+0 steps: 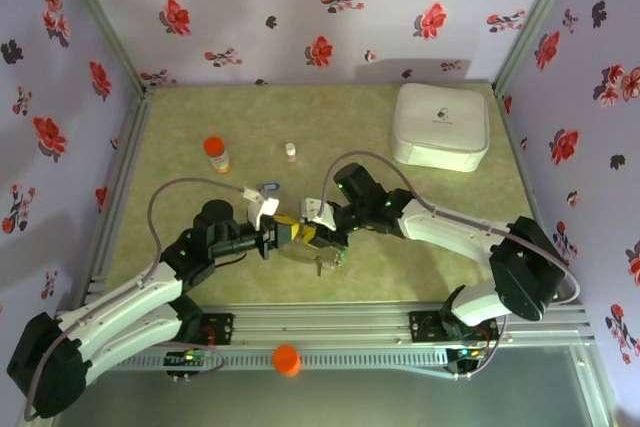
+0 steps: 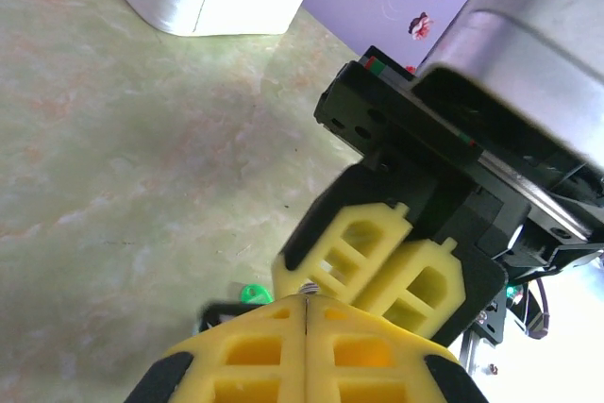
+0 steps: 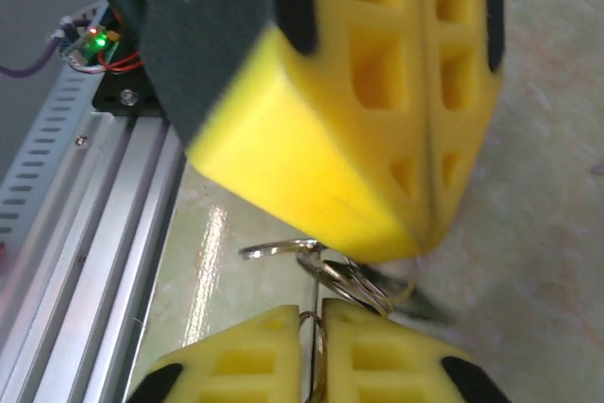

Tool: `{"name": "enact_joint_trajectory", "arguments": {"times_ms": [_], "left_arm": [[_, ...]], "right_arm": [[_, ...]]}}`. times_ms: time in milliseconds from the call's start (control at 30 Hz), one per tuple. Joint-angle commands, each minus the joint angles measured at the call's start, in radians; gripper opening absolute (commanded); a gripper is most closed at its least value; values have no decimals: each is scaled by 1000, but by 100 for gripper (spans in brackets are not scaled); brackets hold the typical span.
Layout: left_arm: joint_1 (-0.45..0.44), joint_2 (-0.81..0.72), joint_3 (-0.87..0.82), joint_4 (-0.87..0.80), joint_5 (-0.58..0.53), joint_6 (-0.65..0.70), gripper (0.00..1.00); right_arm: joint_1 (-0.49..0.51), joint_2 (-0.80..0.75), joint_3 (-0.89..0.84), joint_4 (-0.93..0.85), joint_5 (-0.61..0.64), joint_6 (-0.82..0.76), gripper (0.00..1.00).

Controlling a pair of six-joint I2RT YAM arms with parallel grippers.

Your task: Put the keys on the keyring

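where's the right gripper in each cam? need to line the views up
Top external: the right gripper sits just below centre, tip to tip with the left gripper.
Left wrist: centre-right, yellow fingers reaching down-left from a black body.
Right wrist: bottom edge, shut, with the keyring wire running into its seam.
Shared landmark: the left gripper, at the bottom edge of the left wrist view and upper right of the right wrist view.
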Motion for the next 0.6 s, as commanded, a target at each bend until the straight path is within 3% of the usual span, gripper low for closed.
{"name": "enact_joint_trajectory", "arguments": {"times_ms": [0,233,567], "left_arm": [[-6,-16,17,-1,5,0,0],[-6,-18,25,-26,3,9,0],[-5,-38,39,-90,-10,24,0]], "right_arm": [[-5,-1,30,-62,-11,-50,2],[17,-41,24,-69,-2,-77,0],[73,-125,-19,-37,157,-118,0]]}}
